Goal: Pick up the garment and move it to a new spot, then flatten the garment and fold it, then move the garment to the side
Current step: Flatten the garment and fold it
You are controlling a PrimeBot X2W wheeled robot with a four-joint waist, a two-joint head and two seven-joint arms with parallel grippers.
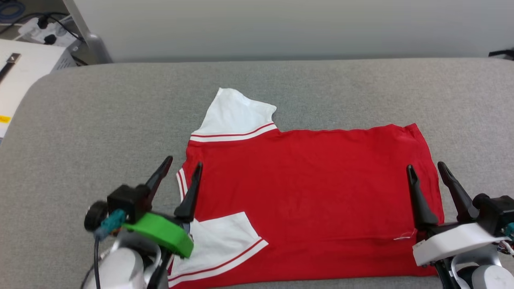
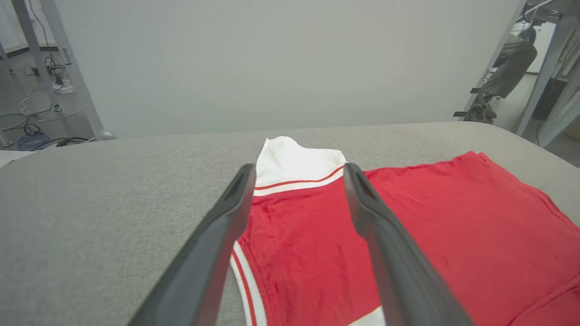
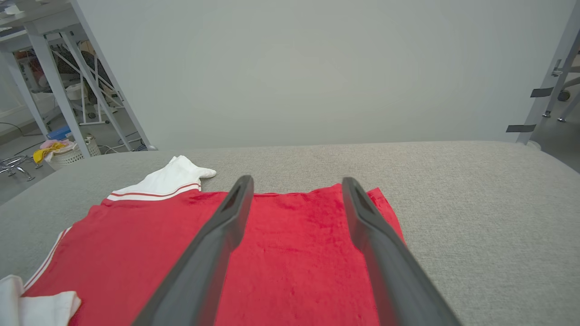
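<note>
The garment, a red T-shirt with white striped sleeves, lies flat on the grey surface, plain side up, collar end to the left. Its far sleeve sticks out toward the back; the near sleeve is folded in over the red body. My left gripper hovers open over the collar edge, seen also in the left wrist view above the garment. Above the hem end at the right, my right gripper stands open; in its wrist view the garment lies under the fingers. Neither holds anything.
The grey padded table has bare room to the left, behind and right of the shirt. A pale wall runs behind it. A white box and cables stand at the back left; frame legs and a basket lie beyond.
</note>
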